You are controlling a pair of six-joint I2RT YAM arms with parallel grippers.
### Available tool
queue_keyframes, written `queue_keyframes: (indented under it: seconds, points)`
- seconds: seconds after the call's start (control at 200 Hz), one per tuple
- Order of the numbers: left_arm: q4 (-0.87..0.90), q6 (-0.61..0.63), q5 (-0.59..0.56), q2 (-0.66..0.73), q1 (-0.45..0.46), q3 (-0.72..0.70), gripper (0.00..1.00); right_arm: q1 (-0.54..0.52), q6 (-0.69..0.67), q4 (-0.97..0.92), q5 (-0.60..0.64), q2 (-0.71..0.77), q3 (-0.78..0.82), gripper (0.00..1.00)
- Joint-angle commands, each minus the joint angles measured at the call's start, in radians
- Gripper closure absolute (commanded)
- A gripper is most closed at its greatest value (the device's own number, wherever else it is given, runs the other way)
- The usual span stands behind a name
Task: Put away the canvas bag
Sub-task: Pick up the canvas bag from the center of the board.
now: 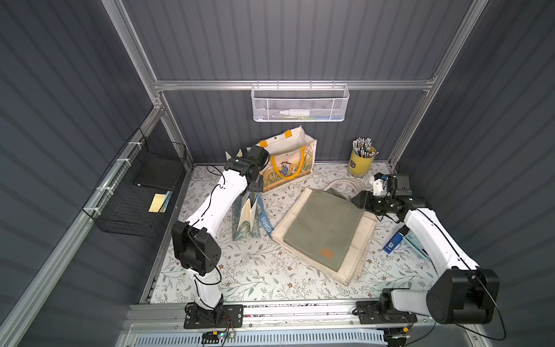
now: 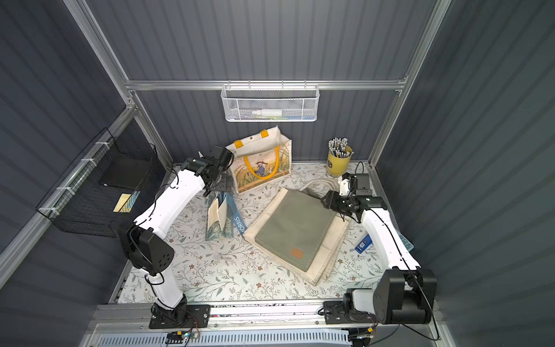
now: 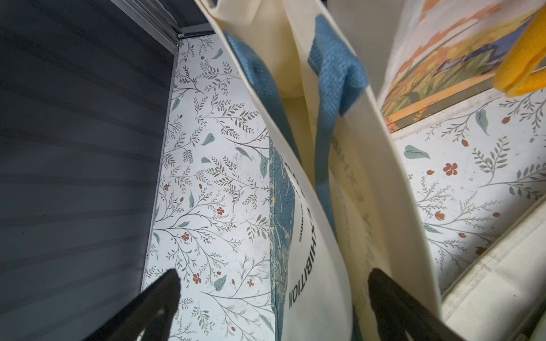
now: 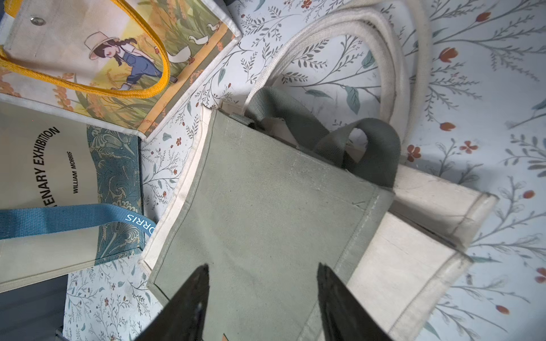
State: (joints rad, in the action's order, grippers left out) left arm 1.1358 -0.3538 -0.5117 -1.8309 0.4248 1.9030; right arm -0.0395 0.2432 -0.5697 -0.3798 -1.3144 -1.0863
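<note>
Your right gripper (image 4: 262, 265) has its black tapered fingers standing apart with nothing between them. It hangs over the green bag (image 4: 266, 206) near its mouth end, where two dull-green webbing handles (image 4: 381, 147) buckle up in loops. That bag is flat and rectangular, of a tight ribbed weave, with a small tan patch (image 1: 326, 253) near one bottom corner. It lies mid-table (image 1: 255, 270), on the floral-printed top, over a stack of folded cream bags (image 1: 360, 240) (coarser cloth, with thick pale handles (image 4: 393, 59) curling out past the mouth end). Your left gripper (image 3: 273, 273) is spread wide too, straddling one smooth cream wall of the Morris bag (image 3: 310, 236). One finger is outside and the other appears to sit inside the mouth. That bag stands upright on the left arm's side of the stack, close by it, with blue leaf-patterned gussets and a blue woven strap (image 3: 334, 73). Behind it, by the back wall, stands the boxy picture bag (image 1: 288, 162) with yellow handles.
</note>
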Motion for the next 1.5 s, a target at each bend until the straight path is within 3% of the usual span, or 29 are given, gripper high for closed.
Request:
queue_keyframes:
  seconds: [0.0, 0.185, 0.37, 0.675, 0.73, 0.815, 0.936, 1.016, 1.166, 1.331, 1.496]
  points:
    - [0.006, -0.032, 0.012, 0.005, 0.006, 0.032, 0.01, -0.002, -0.016, 0.009, 0.006, 0.012, -0.031, 0.40]
    - [-0.072, -0.026, 0.059, 0.096, 0.007, 0.024, 0.01, -0.003, -0.012, 0.027, -0.006, -0.003, -0.014, 0.40]
    - [-0.009, -0.014, 0.129, -0.010, 0.007, 0.081, 0.01, -0.016, -0.009, 0.025, -0.009, -0.029, -0.037, 0.40]
    - [0.011, 0.038, 0.121, -0.085, 0.006, 0.048, 0.03, -0.022, -0.001, 0.027, 0.001, -0.020, -0.028, 0.40]
    - [0.027, 0.054, 0.120, -0.107, 0.005, 0.079, 0.11, -0.023, -0.001, 0.027, 0.001, -0.021, -0.032, 0.40]
    - [0.041, 0.116, 0.110, -0.133, 0.005, 0.115, 0.45, -0.027, -0.001, 0.033, -0.006, -0.020, -0.034, 0.40]
    - [0.089, 0.114, 0.114, -0.163, 0.004, 0.149, 0.70, -0.033, -0.005, 0.035, -0.020, -0.022, -0.040, 0.40]
    - [0.107, 0.116, 0.146, -0.161, 0.003, 0.150, 1.00, -0.043, -0.011, 0.043, -0.031, -0.016, -0.039, 0.40]
    - [0.125, 0.110, 0.159, -0.071, 0.005, 0.147, 1.00, -0.085, -0.040, 0.073, -0.051, -0.001, -0.047, 0.41]
    - [0.221, 0.051, 0.095, 0.050, 0.019, 0.182, 1.00, -0.131, -0.047, 0.149, -0.086, -0.009, -0.052, 0.41]
    - [0.301, 0.170, 0.164, 0.060, 0.086, 0.354, 1.00, -0.192, -0.082, 0.191, -0.147, -0.058, -0.097, 0.41]
